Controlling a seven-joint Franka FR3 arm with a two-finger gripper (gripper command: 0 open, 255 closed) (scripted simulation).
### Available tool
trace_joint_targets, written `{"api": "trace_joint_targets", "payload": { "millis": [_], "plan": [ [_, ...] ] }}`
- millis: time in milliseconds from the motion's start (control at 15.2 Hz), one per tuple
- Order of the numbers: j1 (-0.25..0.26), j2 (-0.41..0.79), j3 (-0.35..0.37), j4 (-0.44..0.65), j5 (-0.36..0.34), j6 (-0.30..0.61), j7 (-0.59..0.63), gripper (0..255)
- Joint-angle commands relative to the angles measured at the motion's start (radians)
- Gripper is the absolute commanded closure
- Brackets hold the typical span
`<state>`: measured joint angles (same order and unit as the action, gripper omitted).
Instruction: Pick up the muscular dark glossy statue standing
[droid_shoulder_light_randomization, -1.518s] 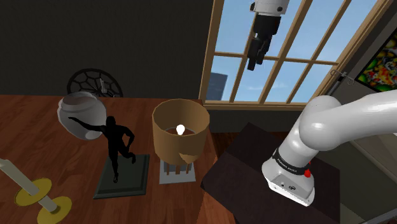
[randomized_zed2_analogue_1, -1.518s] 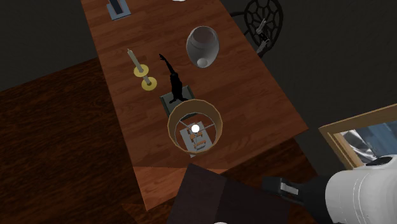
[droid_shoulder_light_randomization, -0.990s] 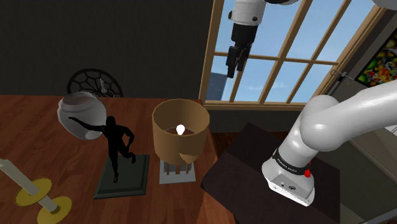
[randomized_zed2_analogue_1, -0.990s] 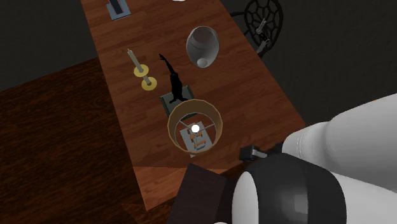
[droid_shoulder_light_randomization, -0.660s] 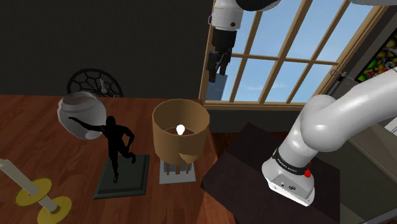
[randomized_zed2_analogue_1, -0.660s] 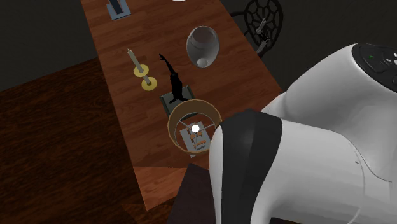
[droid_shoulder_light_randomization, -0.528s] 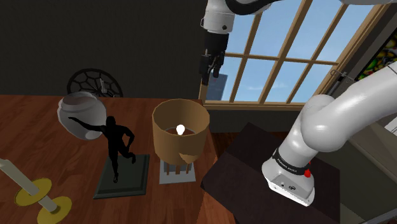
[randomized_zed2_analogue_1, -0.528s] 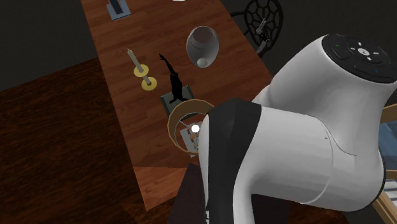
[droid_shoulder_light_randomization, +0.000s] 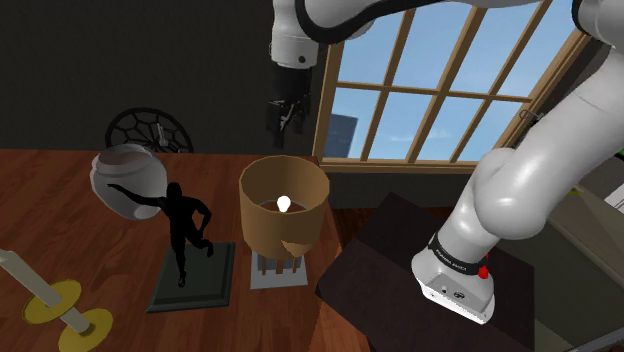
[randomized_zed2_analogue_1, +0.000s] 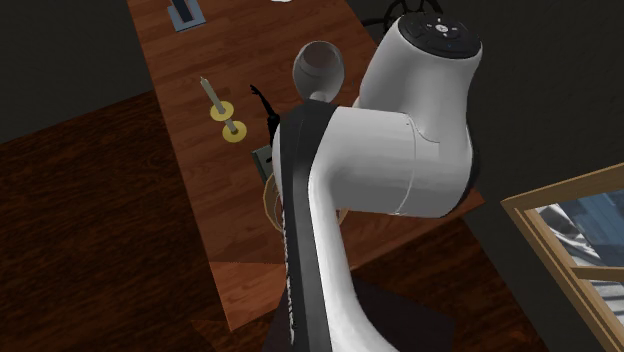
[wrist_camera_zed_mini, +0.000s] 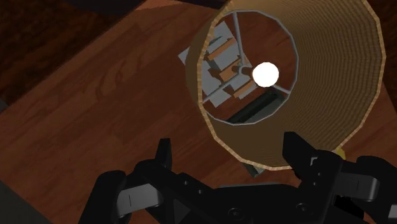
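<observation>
The black glossy statue (droid_shoulder_light_randomization: 186, 228) of a muscular figure stands upright on a dark square base (droid_shoulder_light_randomization: 192, 279), one arm stretched toward the shoulder view's left. In the second exterior view its outstretched arm (randomized_zed2_analogue_1: 264, 108) shows beside the white robot arm, which covers the rest of it. My gripper (droid_shoulder_light_randomization: 285, 118) hangs high above the table, over the tan lamp shade (droid_shoulder_light_randomization: 283, 205), to the right of the statue and far above it. In the wrist view the gripper (wrist_camera_zed_mini: 230, 154) is open, looking down into the lamp shade (wrist_camera_zed_mini: 331, 95) and its lit bulb (wrist_camera_zed_mini: 266, 74).
The lamp stands close to the statue's right in the shoulder view. A grey round vase (droid_shoulder_light_randomization: 127, 180) sits just behind the statue on its left, and a yellow candlestick stands at the front left. A dark chair (droid_shoulder_light_randomization: 150, 129) is behind the wooden table (randomized_zed2_analogue_1: 190, 180).
The arm has swung to the shoulder view's left, from in front of the window to above the lamp. It now blocks the middle of the second exterior view. Nothing on the table moved.
</observation>
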<state>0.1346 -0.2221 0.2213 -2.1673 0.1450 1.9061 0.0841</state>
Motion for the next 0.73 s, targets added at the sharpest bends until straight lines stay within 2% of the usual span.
{"api": "trace_joint_targets", "payload": {
  "millis": [0,660],
  "plan": [
    [0.012,0.069,0.021,0.045,-0.004,0.030,0.015,0],
    [0.088,0.415,0.094,0.343,-0.079,0.098,0.097,0]
  ]
}}
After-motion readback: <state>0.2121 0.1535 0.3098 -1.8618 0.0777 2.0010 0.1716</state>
